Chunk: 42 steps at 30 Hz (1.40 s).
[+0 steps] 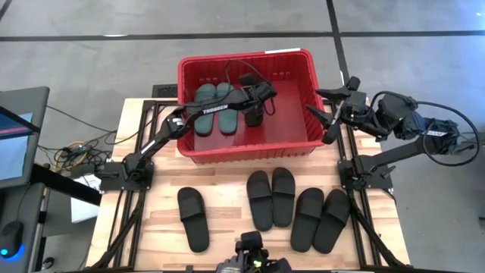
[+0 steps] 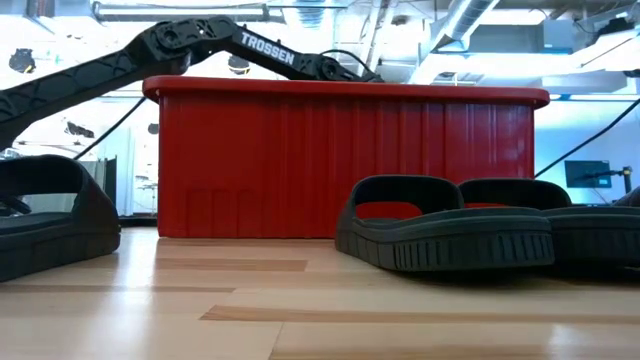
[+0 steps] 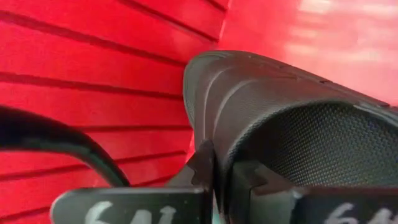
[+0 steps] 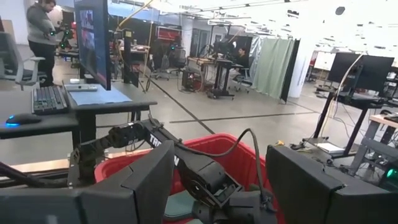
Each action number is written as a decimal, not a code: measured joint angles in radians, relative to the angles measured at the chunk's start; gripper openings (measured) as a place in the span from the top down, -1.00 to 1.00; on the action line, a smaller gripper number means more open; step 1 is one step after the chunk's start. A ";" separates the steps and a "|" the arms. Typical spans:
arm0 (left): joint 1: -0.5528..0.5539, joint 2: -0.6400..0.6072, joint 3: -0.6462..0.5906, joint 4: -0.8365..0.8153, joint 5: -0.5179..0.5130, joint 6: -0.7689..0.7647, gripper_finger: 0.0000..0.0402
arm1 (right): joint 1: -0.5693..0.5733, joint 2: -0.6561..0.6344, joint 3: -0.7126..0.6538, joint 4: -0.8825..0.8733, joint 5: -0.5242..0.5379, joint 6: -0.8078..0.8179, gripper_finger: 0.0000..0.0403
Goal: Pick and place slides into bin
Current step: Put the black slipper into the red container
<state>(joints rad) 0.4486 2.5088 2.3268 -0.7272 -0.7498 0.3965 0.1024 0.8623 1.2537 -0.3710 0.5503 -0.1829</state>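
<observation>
Black ribbed slide [image 3: 280,118], left tool [image 3: 217,180] clamped, red bin [image 1: 246,148]

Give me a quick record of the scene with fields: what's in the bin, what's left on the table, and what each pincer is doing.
In bin: green pair of slides lying flat in the red bin
Being placed: one black slide, held over the bin's inside
Left pincer: shut on the black slide, inside the bin
Right pincer: open, empty, waiting beside the bin's right wall
On table: five black slides in front of the bin, on the wooden table
</observation>
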 joint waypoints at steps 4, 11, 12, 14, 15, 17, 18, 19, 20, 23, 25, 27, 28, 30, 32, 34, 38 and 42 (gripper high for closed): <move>0.018 0.000 -0.001 0.000 0.000 -0.012 1.00 | 0.000 0.000 0.000 -0.003 0.000 0.000 -0.19; 0.040 -0.002 -0.001 -0.022 0.013 -0.023 1.00 | 0.000 0.001 0.000 -0.003 0.000 0.001 -0.19; 0.043 -0.002 -0.001 -0.024 0.012 -0.023 1.00 | 0.000 0.001 0.000 -0.003 0.000 0.001 -0.19; 0.045 -0.003 -0.001 -0.036 0.009 -0.032 1.00 | 0.000 0.001 0.000 -0.003 0.000 0.003 -0.19; 0.046 -0.003 -0.001 -0.043 0.008 -0.036 1.00 | 0.000 0.001 0.000 -0.003 0.000 0.006 -0.19; 0.046 -0.003 -0.001 -0.049 0.006 -0.041 1.00 | 0.000 0.001 0.000 -0.003 0.000 0.011 -0.19; 0.046 -0.003 -0.001 -0.052 0.003 -0.041 1.00 | 0.000 0.001 0.000 -0.003 0.000 0.016 -0.19; 0.045 -0.003 -0.001 -0.052 0.003 -0.041 1.00 | 0.000 0.001 0.000 -0.003 0.000 0.018 -0.19; 0.045 -0.003 -0.001 -0.052 0.000 -0.041 1.00 | 0.000 0.001 0.000 -0.005 0.000 0.018 -0.19; 0.044 -0.003 -0.001 -0.055 -0.006 -0.041 1.00 | 0.000 0.001 0.000 -0.013 0.000 0.018 -0.19; 0.043 -0.003 -0.001 -0.064 -0.008 -0.041 1.00 | 0.000 0.001 0.000 -0.017 0.000 0.023 -0.19; 0.040 -0.003 -0.002 -0.079 -0.015 -0.041 1.00 | 0.000 0.001 0.000 -0.022 0.000 0.026 -0.19; 0.040 -0.003 -0.002 -0.080 -0.015 -0.041 1.00 | 0.000 0.001 0.000 -0.027 0.000 0.026 -0.19; 0.040 -0.003 -0.002 -0.086 -0.015 -0.042 1.00 | 0.000 0.001 0.000 -0.033 0.000 0.026 -0.19; 0.040 -0.003 -0.002 -0.089 -0.014 -0.042 1.00 | 0.000 0.001 0.000 -0.035 0.000 0.026 -0.19; 0.039 -0.003 -0.002 -0.090 -0.012 -0.047 1.00 | 0.000 0.001 0.000 -0.041 0.000 0.027 -0.19; 0.038 -0.003 -0.002 -0.094 0.061 -0.077 0.92 | 0.000 0.001 0.000 -0.045 0.000 0.027 -0.19; 0.033 -0.003 -0.002 -0.095 0.090 -0.085 0.72 | 0.000 0.001 0.000 -0.055 0.000 0.027 -0.19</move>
<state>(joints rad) 0.4816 2.5053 2.3245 -0.8223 -0.6598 0.3115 0.1028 0.8635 1.2537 -0.4264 0.5503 -0.1562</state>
